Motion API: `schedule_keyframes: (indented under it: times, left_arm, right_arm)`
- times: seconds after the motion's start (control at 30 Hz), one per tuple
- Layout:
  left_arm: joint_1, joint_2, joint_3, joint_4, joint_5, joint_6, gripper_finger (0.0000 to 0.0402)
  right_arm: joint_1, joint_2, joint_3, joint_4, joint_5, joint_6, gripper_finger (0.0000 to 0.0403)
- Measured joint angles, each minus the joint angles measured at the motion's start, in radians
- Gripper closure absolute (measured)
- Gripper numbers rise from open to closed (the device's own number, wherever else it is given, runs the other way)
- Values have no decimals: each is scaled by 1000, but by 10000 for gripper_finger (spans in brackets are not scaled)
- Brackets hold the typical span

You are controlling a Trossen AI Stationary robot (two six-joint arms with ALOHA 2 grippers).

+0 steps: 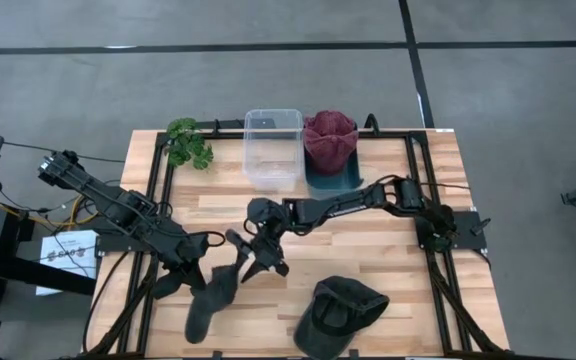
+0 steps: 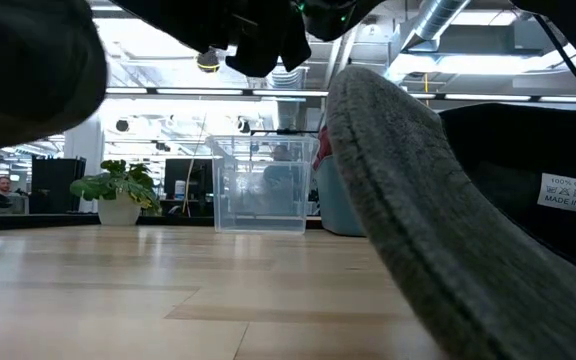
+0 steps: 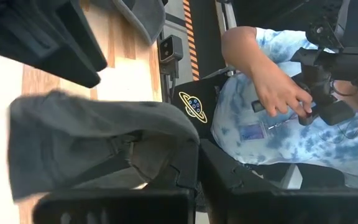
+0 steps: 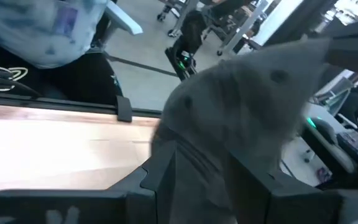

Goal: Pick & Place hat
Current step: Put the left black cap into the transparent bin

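A dark grey hat [image 1: 211, 298] hangs over the table's near left part, between my two grippers. My left gripper [image 1: 198, 262] is shut on its left side, and in the left wrist view its grey cloth [image 3: 86, 137] runs back between the fingers. My right gripper [image 1: 258, 256] reaches in from the right and is part open at the hat's far end [image 4: 241, 106]. In the low view the held hat [image 2: 23, 70] shows dark at the upper left, above the tabletop. A second dark hat [image 1: 340, 308] lies on its brim near the front edge. My left gripper pinches a fold of the hat's cloth [image 3: 160, 163] between its two fingers, coming slanting down from the table's left. The hat spreads out ahead of the fingers, slack and off the table. My right gripper has its two fingers apart around the hat's cloth [image 4: 210, 155], coming nearly level from the table's right. Which part of the hat this is I cannot tell. The cloth bulges up past the fingertips.
A clear plastic box [image 1: 273, 148], a teal bin holding a maroon hat [image 1: 329, 140] and a green plant [image 1: 188, 142] stand along the far edge. The second hat's brim [image 2: 418, 230] fills the low view's right. A person in a tie-dye shirt [image 3: 272, 124] sits beyond the near edge.
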Motion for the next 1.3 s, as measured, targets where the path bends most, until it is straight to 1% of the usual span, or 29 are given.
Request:
schedule_keyframes:
  times: [0.07, 0.23, 0.3, 0.5, 0.67, 0.77, 0.93, 1.1, 1.3]
  left_arm:
    - [0, 0, 0, 0, 0, 0, 394]
    - [0, 0, 0, 0, 0, -3, 394]
    - [0, 0, 0, 0, 0, -8, 394]
    - [0, 0, 0, 0, 0, -22, 394]
    - [0, 0, 0, 0, 0, -26, 394]
    - [0, 0, 0, 0, 0, -26, 394]
    - [0, 0, 0, 0, 0, -25, 394]
    - [0, 0, 0, 0, 0, -24, 394]
    - [0, 0, 0, 0, 0, -22, 394]
  right_arm:
    - [5, 0, 0, 0, 9, 0, 285]
    - [-14, 0, 0, -1, 100, -1, 285]
    - [-31, 0, 0, 0, 122, 0, 285]
    - [-81, 0, 0, 55, 126, 67, 285]
    - [-107, 0, 0, 93, 125, 79, 285]
    - [-108, 0, 0, 103, 109, 101, 285]
    - [-88, 0, 0, 106, -31, 107, 285]
    - [-71, 0, 0, 115, -31, 107, 285]
    - [-101, 0, 21, 111, -31, 158, 285]
